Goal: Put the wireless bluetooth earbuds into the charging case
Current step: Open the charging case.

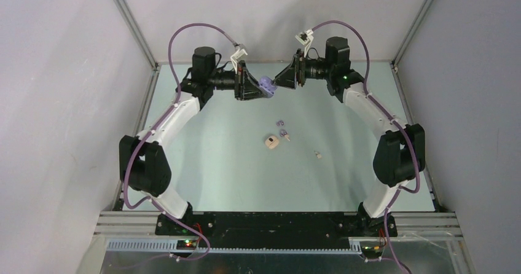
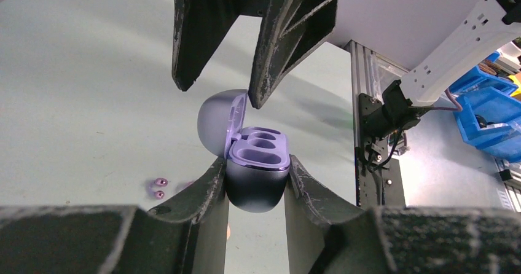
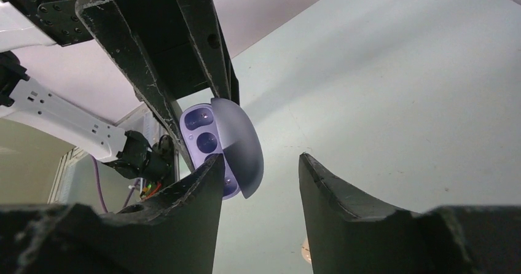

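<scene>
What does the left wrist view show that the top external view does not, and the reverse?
Only the left wrist view: the charging case is open, both wells empty, with the left gripper clamped on its base. Only the top external view: a beige object and a small white piece on the table. Both: the case held above the table, and purple earbuds lying on it.

Free table (image 1: 209,157) around earbuds (image 1: 281,124); right gripper (image 3: 261,163) beside open case (image 2: 258,179)
</scene>
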`<state>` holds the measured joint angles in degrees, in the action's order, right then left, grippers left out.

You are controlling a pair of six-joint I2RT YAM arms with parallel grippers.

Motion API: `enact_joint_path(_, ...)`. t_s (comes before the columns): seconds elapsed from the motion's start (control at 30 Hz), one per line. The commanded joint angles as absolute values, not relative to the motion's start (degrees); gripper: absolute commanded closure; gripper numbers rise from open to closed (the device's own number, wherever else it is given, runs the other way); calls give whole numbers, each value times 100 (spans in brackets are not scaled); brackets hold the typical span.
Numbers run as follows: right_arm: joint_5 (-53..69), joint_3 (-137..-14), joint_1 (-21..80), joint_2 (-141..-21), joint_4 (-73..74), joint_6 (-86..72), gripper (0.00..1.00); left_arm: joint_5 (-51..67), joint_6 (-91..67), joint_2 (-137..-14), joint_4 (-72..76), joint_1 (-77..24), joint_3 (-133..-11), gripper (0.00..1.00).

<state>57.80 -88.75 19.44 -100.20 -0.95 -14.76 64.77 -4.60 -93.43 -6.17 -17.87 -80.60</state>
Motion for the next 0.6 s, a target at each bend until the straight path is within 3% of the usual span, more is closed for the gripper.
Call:
enact_joint_path(0.0,6111,-9075,1933,-9794,-308,-1430,47,6659,-635,-9236,-226,-1776,-8176,100)
enact_joint_path(0.3,6271,-8933,1277,-9156,294,-1203,42,6600,613,-9115,-1703,-1585,-8462,100)
enact_joint_path(0.4,5819,-8757,1173,-8924,1752,478,44,6414,974,-8912,-2016,-1551,-8291,100)
enact_joint_path(0.57,5200,-8482,1176,-9011,3155,2437,53,6127,204,-8219,-954,-1387,-7515,100)
